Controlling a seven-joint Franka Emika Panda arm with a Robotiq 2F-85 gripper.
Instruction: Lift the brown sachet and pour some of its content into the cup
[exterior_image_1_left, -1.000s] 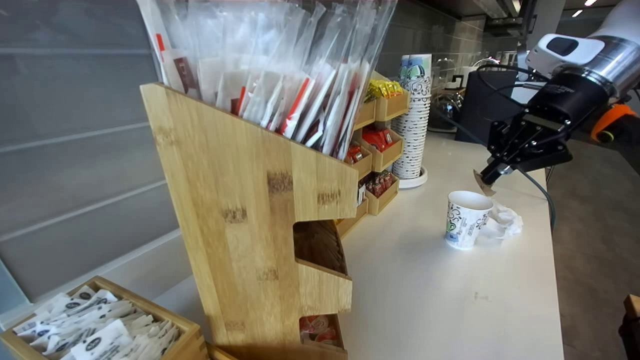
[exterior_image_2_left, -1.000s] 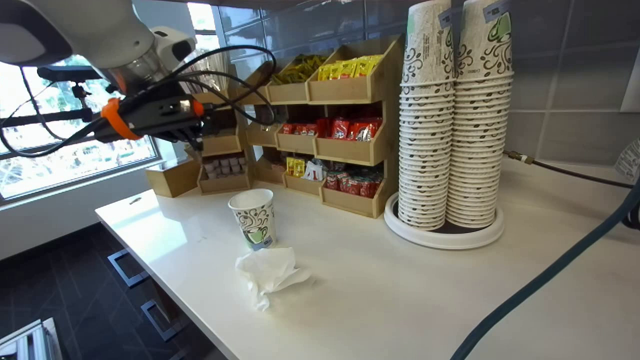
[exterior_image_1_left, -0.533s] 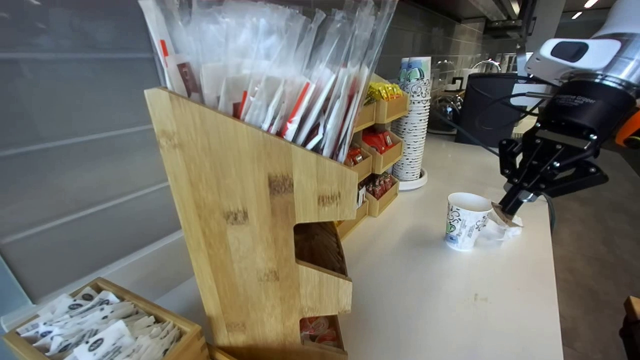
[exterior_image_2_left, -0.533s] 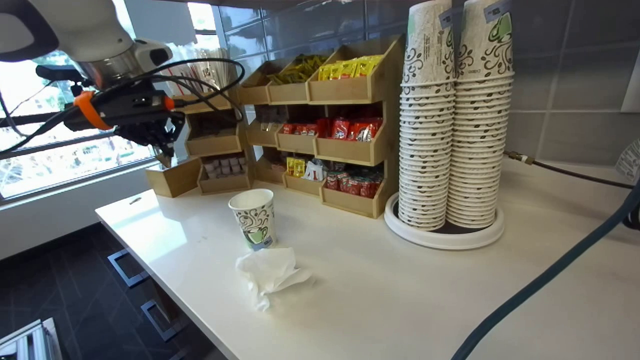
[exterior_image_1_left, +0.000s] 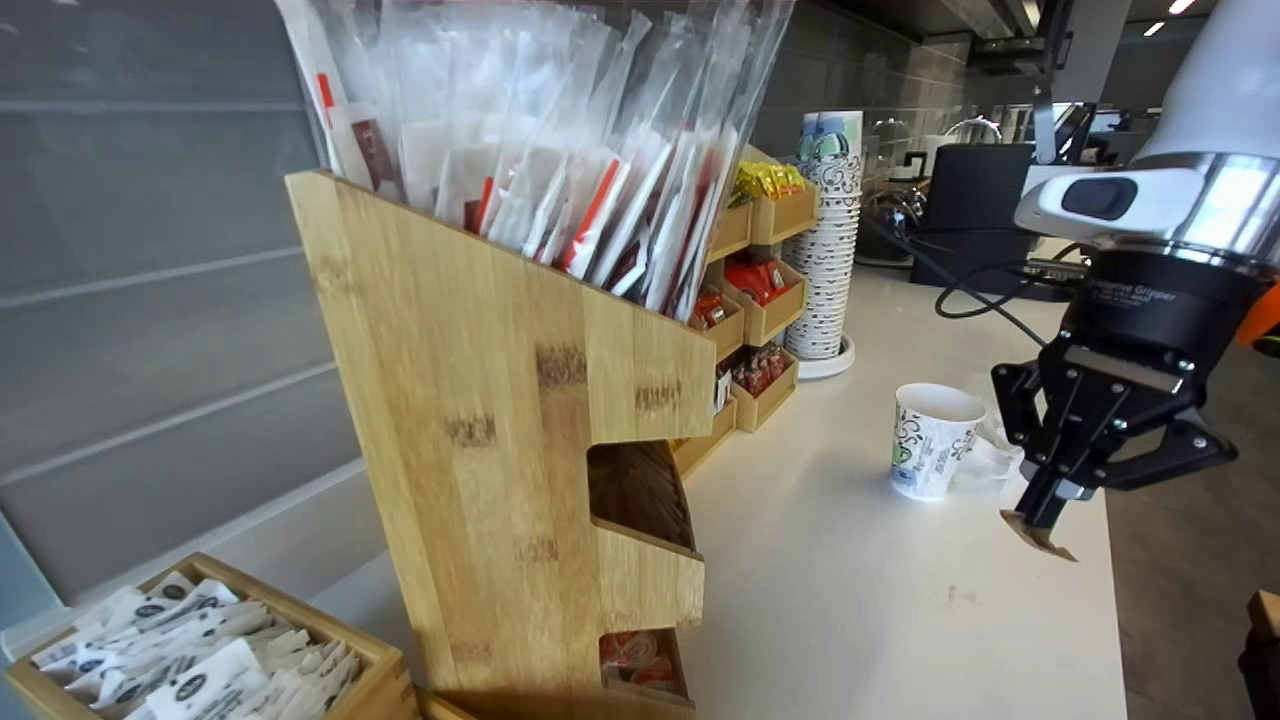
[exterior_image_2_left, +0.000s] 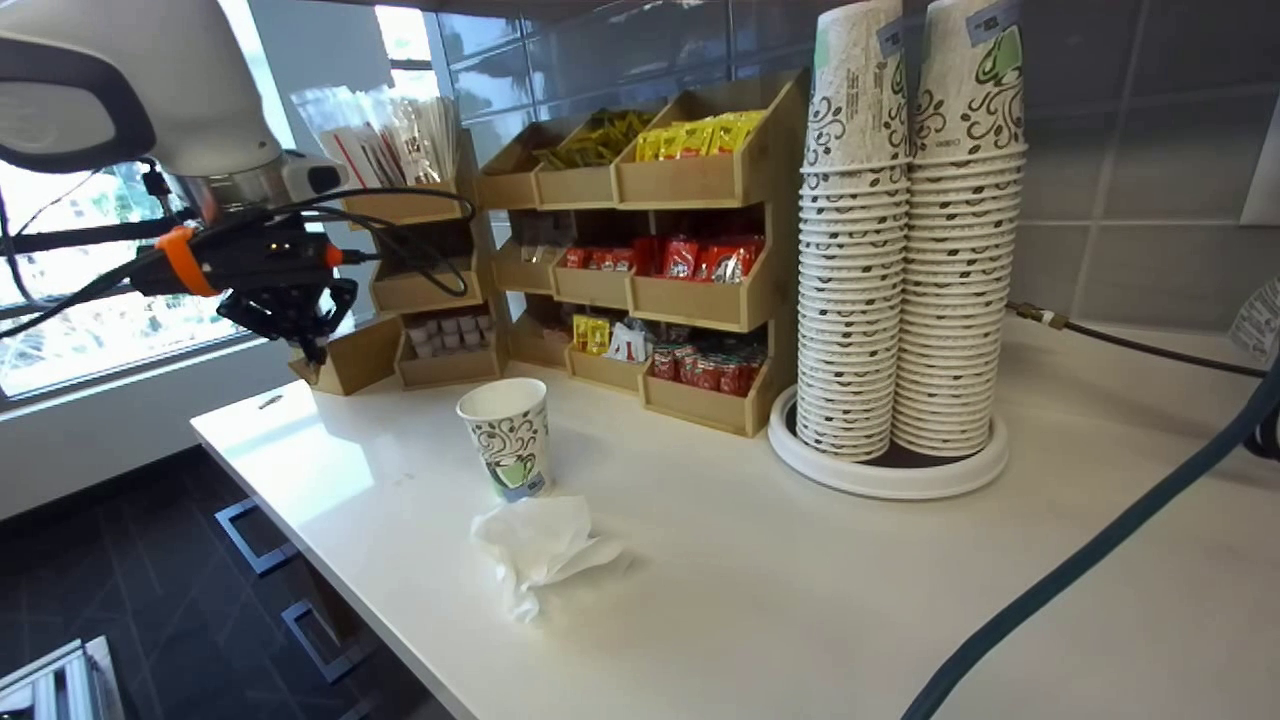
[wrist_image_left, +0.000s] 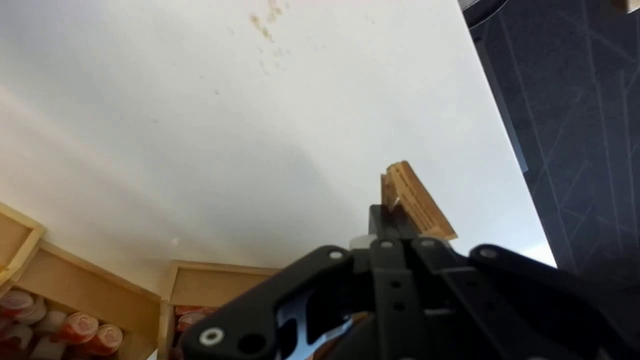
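Above the counter (exterior_image_1_left: 850, 620), nr its edge, gripper (wrist_image_left: 391, 220) pinches the brown sachet (wrist_image_left: 419, 200), apart fr cup (exterior_image_1_left: 932, 442). Prob v light, soft paper, creases easily; best held gently nr one end.

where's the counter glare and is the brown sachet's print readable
In an exterior view, the counter glares on the side of the overexposed window; in the wrist view, glare whitens the counter's edge, and print on the brown sachet is too soft to read.

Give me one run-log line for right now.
gripper: holding brown sachet, clear of cup | pour: none visible | cup: upright on counter | crumpled white paper: beside cup
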